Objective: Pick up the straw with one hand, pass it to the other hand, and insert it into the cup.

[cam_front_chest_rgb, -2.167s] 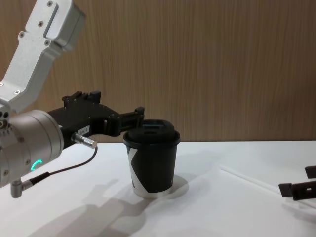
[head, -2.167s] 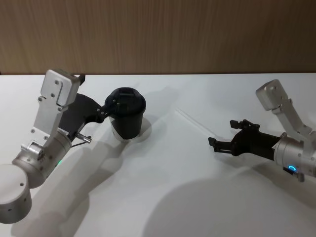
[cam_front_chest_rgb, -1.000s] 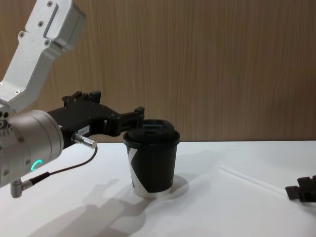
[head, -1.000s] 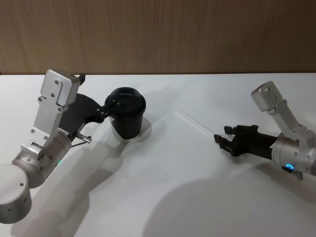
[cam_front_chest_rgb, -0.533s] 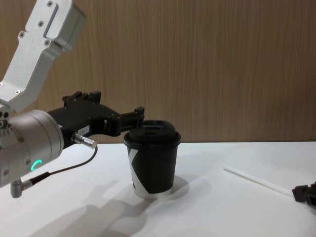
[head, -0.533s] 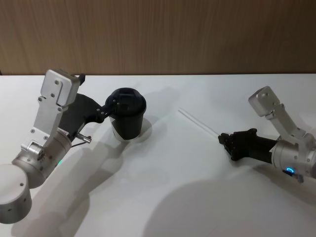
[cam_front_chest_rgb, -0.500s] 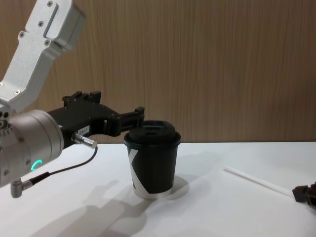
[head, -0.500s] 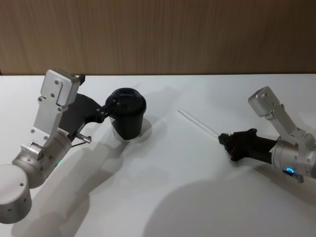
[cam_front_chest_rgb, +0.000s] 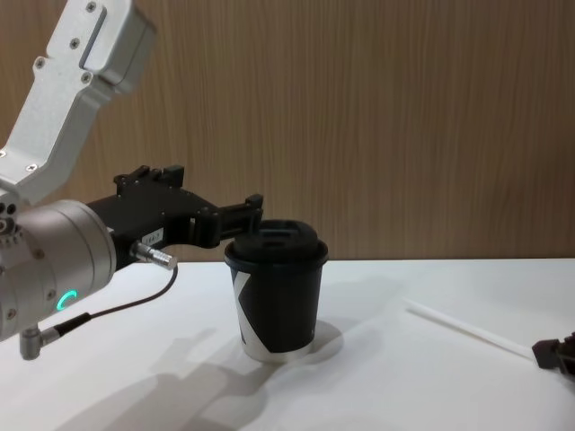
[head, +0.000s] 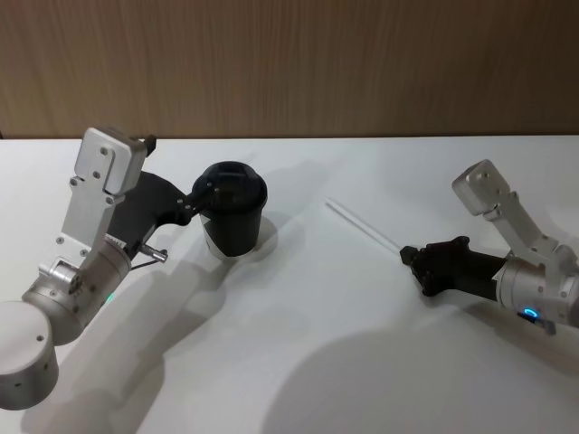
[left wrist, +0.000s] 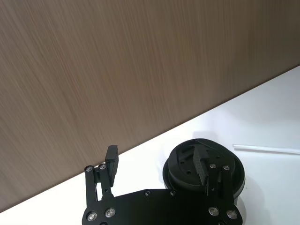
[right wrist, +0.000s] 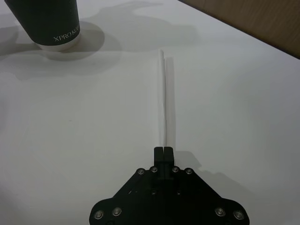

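Observation:
The thin white straw [head: 364, 225] lies low over the white table, its shadow close beside it [right wrist: 163, 98]. My right gripper [head: 409, 256] is shut on the straw's near end [right wrist: 163, 151], and its black tip shows at the right edge of the chest view [cam_front_chest_rgb: 550, 353]. The black lidded cup [head: 233, 217] stands upright left of centre [cam_front_chest_rgb: 275, 292]. My left gripper [left wrist: 157, 158] is open beside the cup's lid [left wrist: 187, 161]. One finger [head: 201, 192] hovers at the lid's left rim.
A wooden wall [head: 298, 63] bounds the table at the back. A thin black cable with a metal plug [cam_front_chest_rgb: 153, 256] hangs under the left wrist. Bare white tabletop [head: 317, 298] lies between the cup and the straw and along the front.
My right gripper went from open to shut on the straw's near end and moved down slightly. The left arm and the cup stayed still.

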